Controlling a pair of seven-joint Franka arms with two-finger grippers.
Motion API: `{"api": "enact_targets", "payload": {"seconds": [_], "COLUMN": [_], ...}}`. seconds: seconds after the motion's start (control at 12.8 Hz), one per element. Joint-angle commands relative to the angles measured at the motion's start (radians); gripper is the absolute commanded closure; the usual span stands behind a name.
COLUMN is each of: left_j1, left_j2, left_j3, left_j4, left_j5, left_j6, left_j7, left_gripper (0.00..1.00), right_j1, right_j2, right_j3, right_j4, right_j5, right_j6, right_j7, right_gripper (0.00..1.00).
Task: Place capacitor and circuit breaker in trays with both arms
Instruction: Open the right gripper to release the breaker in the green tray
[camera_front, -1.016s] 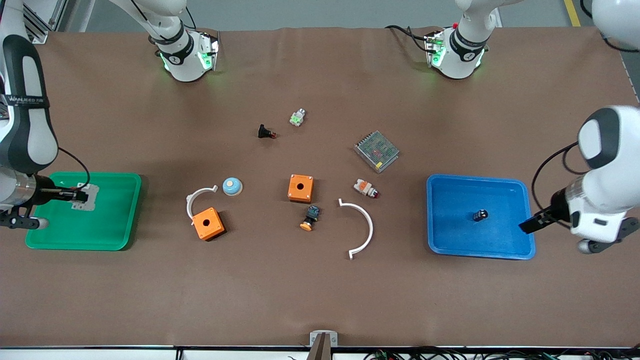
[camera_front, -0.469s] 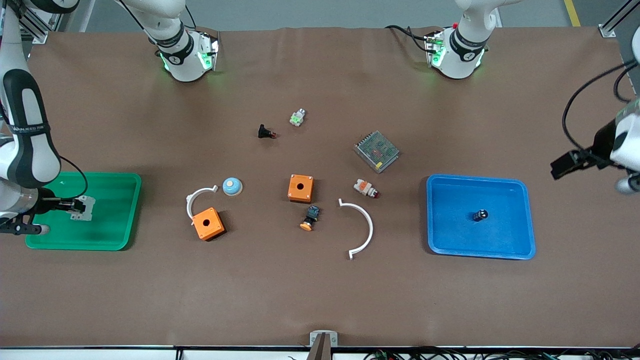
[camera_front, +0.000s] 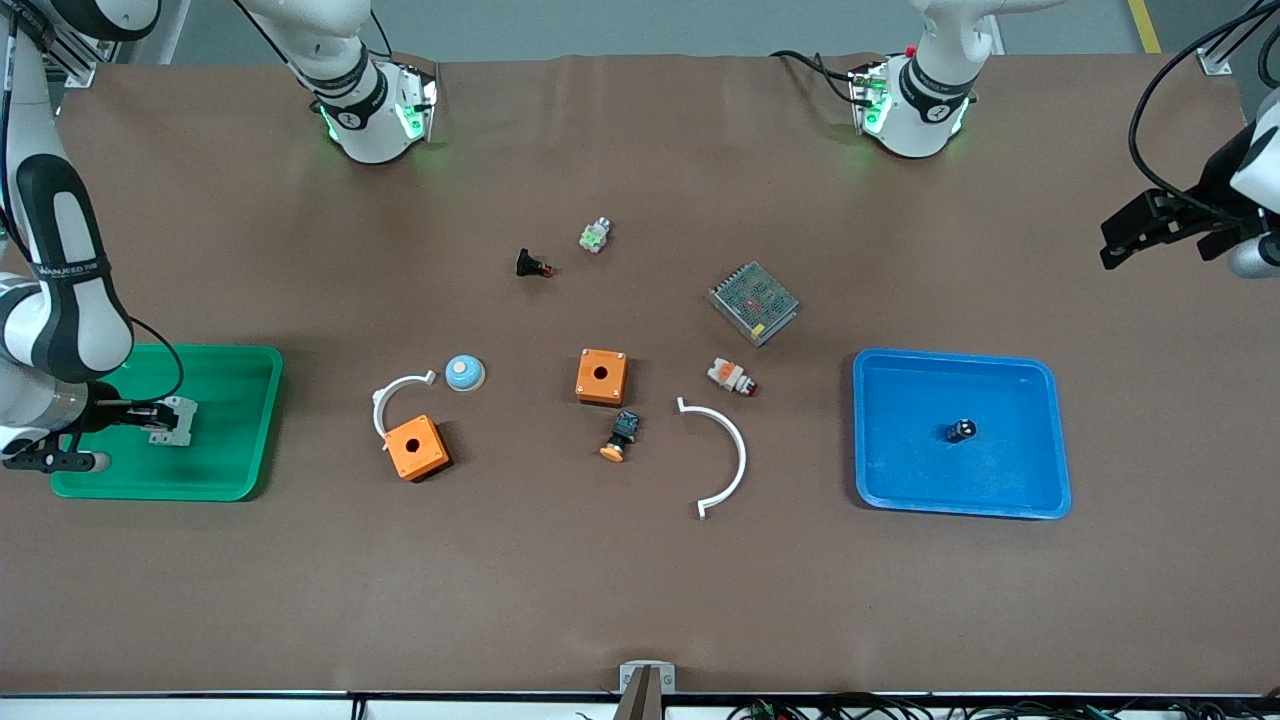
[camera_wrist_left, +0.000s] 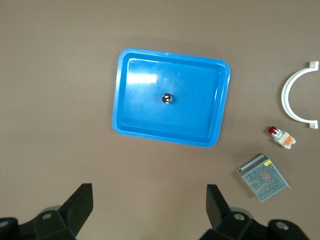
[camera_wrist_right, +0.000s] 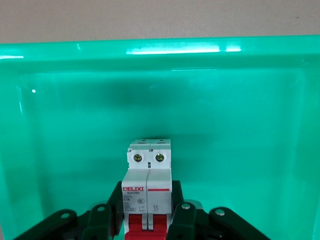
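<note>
**Q.** How do the jaws stand, and where are the two parts?

**A.** Right gripper (camera_wrist_right: 148, 201): jaws narrow, closed on the circuit breaker (camera_wrist_right: 149, 172) at its red-lever end. In the front view this pair sits at mid-height on the frame edge at the right arm's end, low inside the green tray (camera_front: 200, 349). Whether the breaker's base touches the tray floor cannot be told. Left gripper (camera_wrist_left: 149, 200): jaws wide and holding nothing, over bare table in the upper corner of the front view at the left arm's end. The capacitor (camera_front: 959, 431) lies apart from it, near the middle of the blue tray (camera_front: 960, 353).

**Q.** What could go wrong from here?

**A.** The main risk appears to lie with the breaker. If the jaws open while it hangs above the floor, it may drop and topple. If it sticks to one finger, pulling back could drag it toward the tray wall (camera_wrist_right: 160, 50). The grip is close to the red levers, so a sliding finger might flip one.

**Q.** And at the blue tray?

**A.** Less, probably. The capacitor is small and round, so a knock to the tray rim could roll it. The left gripper is well clear, so only a careless pass low over the tray would cause that.
</note>
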Motion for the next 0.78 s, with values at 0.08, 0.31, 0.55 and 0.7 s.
{"api": "enact_targets", "payload": {"seconds": [0.08, 0.31, 0.55, 0.7], "left_j1": [-0.038, -0.044, -0.048, -0.048], "left_j2": [-0.049, -0.049, -0.040, -0.026], "left_j3": [0.037, 0.033, 0.030, 0.030], "left_j4": [-0.063, -0.058, -0.054, -0.052], "left_j5": [-0.020, -0.012, -0.011, -0.011], "left_j6": [-0.003, -0.003, -0.004, 0.000], "left_j7": [0.028, 0.027, 0.027, 0.027], "left_gripper": [0.00, 0.00, 0.00, 0.00], "right_j1": [-0.020, 0.006, 0.092, 0.165], "right_j2": [-0.032, -0.167, -0.338, -0.464], "right_j3": [0.022, 0.028, 0.030, 0.031], "right_j4": [0.007, 0.004, -0.004, -0.002], "right_j5": [-0.016, -0.009, -0.006, -0.005], "right_j6": [-0.065, -0.229, -0.450, -0.586], "right_j7": [-0.061, -0.046, 0.074, 0.194], "right_gripper": [0.01, 0.03, 0.03, 0.03]}}
